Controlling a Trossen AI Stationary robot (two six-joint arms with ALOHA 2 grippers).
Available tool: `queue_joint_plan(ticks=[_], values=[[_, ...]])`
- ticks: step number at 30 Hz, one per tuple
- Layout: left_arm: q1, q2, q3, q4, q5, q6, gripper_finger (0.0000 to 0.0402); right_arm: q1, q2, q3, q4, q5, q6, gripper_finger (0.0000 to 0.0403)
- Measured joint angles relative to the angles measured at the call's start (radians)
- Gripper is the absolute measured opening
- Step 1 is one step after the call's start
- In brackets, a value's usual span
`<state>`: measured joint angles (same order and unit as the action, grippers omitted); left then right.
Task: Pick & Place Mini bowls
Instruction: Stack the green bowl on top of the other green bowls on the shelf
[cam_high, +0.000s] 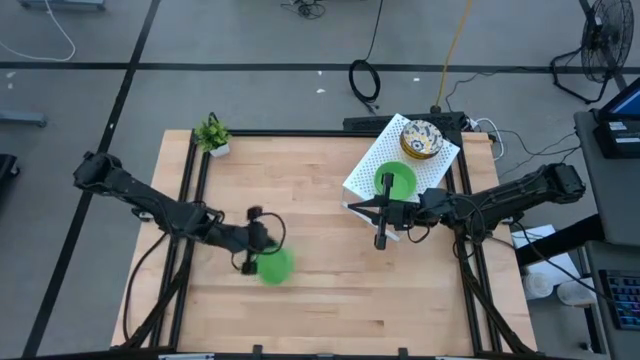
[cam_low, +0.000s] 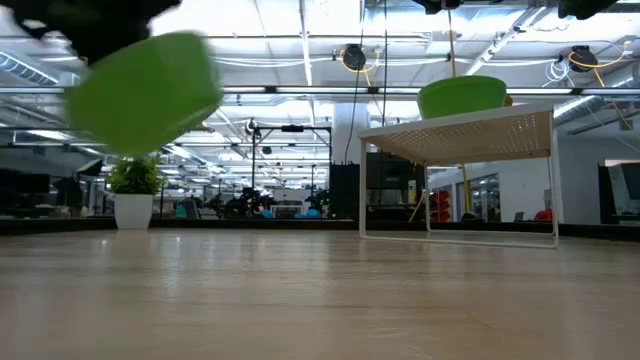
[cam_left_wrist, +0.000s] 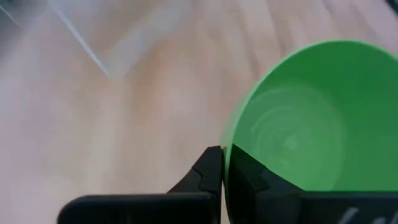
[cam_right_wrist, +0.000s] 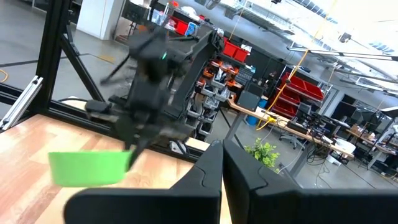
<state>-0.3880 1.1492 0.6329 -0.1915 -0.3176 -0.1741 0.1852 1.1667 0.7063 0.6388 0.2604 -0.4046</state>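
Note:
My left gripper (cam_high: 262, 250) is shut on a plain green mini bowl (cam_high: 275, 265) above the table's middle left; the low view shows this bowl (cam_low: 145, 90) well clear of the tabletop. A second green mini bowl (cam_high: 397, 180) and a cream floral mini bowl (cam_high: 422, 140) rest on a white perforated stand (cam_high: 365, 170) at the far right. My right gripper (cam_high: 382, 215) hovers shut and empty just in front of that stand, pointing toward the table's left. My left gripper pinches the green bowl's rim (cam_left_wrist: 227, 148), with one finger (cam_left_wrist: 208, 173) outside the wall and the other finger (cam_left_wrist: 252, 177) inside the bowl. The fingers come slanting down from the table's left. The bowl is lifted clear of the table and slightly tilted.
A small potted plant (cam_high: 212, 135) stands at the table's far left corner. The stand (cam_low: 460, 130) is raised on thin legs above the wood. Black frame rails (cam_high: 190, 190) run along the table's left, right and far sides. Bare wood (cam_high: 340, 300) lies toward the near edge.

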Motion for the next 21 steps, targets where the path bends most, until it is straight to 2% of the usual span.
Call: queue_joint_plan(ticks=[5, 10, 14, 17, 21], values=[[0.033, 0.0, 0.094, 0.205, -0.292, 0.386, 0.0016, 0.0, 0.0, 0.0, 0.0, 0.0, 0.0, 0.0], [0.067, 0.0, 0.129, 0.553, -0.484, 0.84, 0.0015, -0.002, 0.0, 0.0, 0.001, 0.0, 0.0, 0.0], [0.118, 0.0, 0.137, 0.814, -0.515, 1.089, 0.0008, -0.017, 0.0, 0.0, 0.026, 0.003, 0.001, 0.0], [0.171, -0.001, 0.143, 0.952, -0.476, 1.148, 0.0019, -0.037, 0.022, 0.0, 0.074, 0.037, 0.026, 0.0], [0.254, 0.005, 0.144, 0.996, -0.396, 1.21, 0.0012, -0.053, 0.09, 0.0, 0.175, 0.124, -0.025, 0.0]])
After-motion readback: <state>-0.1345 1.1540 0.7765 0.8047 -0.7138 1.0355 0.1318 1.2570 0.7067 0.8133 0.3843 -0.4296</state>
